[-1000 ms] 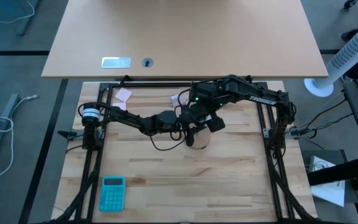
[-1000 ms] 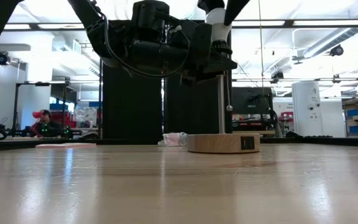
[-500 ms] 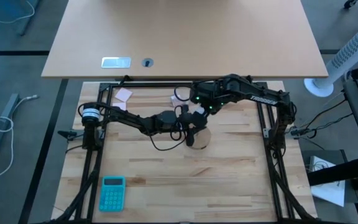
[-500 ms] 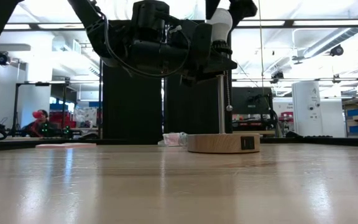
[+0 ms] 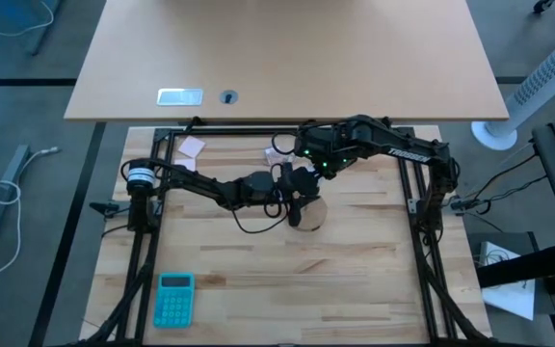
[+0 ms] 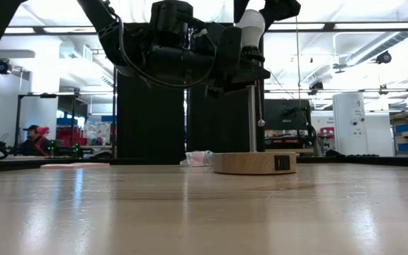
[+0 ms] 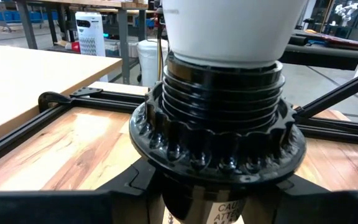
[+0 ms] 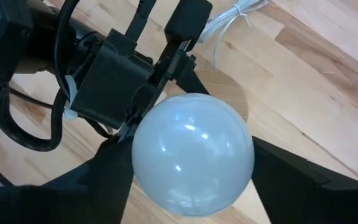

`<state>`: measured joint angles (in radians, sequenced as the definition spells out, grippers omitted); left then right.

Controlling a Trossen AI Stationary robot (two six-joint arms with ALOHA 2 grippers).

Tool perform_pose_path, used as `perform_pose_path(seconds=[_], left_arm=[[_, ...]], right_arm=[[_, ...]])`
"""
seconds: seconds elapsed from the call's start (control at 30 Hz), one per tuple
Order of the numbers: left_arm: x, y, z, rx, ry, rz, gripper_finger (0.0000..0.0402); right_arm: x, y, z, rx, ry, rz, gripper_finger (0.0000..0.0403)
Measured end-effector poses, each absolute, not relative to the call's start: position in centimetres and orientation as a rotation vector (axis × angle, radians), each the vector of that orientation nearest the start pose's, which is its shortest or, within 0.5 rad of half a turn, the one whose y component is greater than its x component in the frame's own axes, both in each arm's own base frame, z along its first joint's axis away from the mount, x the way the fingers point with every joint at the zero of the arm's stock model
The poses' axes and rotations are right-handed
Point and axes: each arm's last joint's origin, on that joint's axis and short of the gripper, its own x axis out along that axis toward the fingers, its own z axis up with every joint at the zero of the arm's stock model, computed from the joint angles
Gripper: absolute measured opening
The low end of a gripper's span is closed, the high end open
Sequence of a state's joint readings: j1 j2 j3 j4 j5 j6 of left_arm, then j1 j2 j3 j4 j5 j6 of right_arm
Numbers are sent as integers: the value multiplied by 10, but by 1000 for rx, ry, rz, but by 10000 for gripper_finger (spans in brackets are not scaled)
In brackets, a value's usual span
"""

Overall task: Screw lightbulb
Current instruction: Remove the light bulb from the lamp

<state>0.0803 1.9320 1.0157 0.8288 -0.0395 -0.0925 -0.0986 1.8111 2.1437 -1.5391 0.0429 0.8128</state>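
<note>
lightbulb sitting in a black socket above the wooden disc.
left gripper jaws are pinching the socket; right gripper jaws are standing spread on either side of the bulb.

Frosted white lightbulb over a ribbed black socket, pale wooden disc, striped light-wood table, turquoise calculator.

**Workshop Around the Bench**

A pale wooden desk is set beyond the slatted worktable. A grey floor is seen alongside. Ceiling strip lights, dark cabinets and a seated person are seen behind.
</note>
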Motion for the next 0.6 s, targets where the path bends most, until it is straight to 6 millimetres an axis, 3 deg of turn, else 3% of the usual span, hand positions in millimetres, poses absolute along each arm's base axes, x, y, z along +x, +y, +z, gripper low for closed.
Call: perform_pose_path(seconds=[0.13,0.3,0.47,0.6], left_arm=[[405,34,184,-96,82,123,139],[405,34,184,-98,82,121,139],[405,33,184,-97,83,109,139],[405,33,184,-95,85,102,139]], right_arm=[[328,-34,406,711,1095,-585,254],[328,-33,406,531,1138,-455,265],[328,-33,406,256,1183,-252,267],[328,-33,406,-63,1210,-11,263]])
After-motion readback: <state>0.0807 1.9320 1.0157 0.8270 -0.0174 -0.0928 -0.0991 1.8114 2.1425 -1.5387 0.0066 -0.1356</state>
